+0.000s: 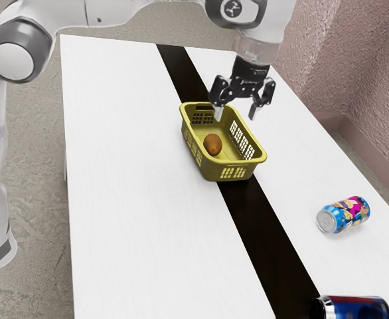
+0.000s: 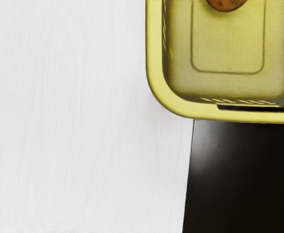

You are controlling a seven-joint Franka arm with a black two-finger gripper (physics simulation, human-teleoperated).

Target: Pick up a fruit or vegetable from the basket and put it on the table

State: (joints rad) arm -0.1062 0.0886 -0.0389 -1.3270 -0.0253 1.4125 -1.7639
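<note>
Blue can [image 1: 357, 309] with some red is closest to the camera in the exterior view, cut off by the frame edge. Past it there's a patterned can [image 1: 344, 214] lying on its side. Anyway, the action's at the yellow basket [image 1: 214, 171]: one brown oval thing sits inside, down on the bottom. Potato [image 1: 212, 144] is the best guess, could be a kiwi tbh. The gripper [image 1: 235, 117] hangs above the basket's far end, fingers spread apart with nothing between them. So this reads as the approach step, nothing picked yet. Next it probably wants to slide over the potato, line up, then drop in between the walls without clipping the rim.

Surface is a white table [image 1: 141, 199], faint wood grain, with a wide black strip [image 1: 261, 232] running lengthwise and the basket sitting across it. Room's pretty plain: speckled grey-beige floor [image 1: 35, 133], rough pinkish wall [image 1: 367, 53] on the exterior view's right.

Wrist view looks down on one rounded end of the basket, with a dark slot [image 2: 251, 108] in that end and the strip running out from under it. Potato's only partly in frame, toward the basket's other end from that slot, so imo the hand needs to shift that way before going down. Plenty of white tabletop beside the basket for putting it down afterwards.
</note>
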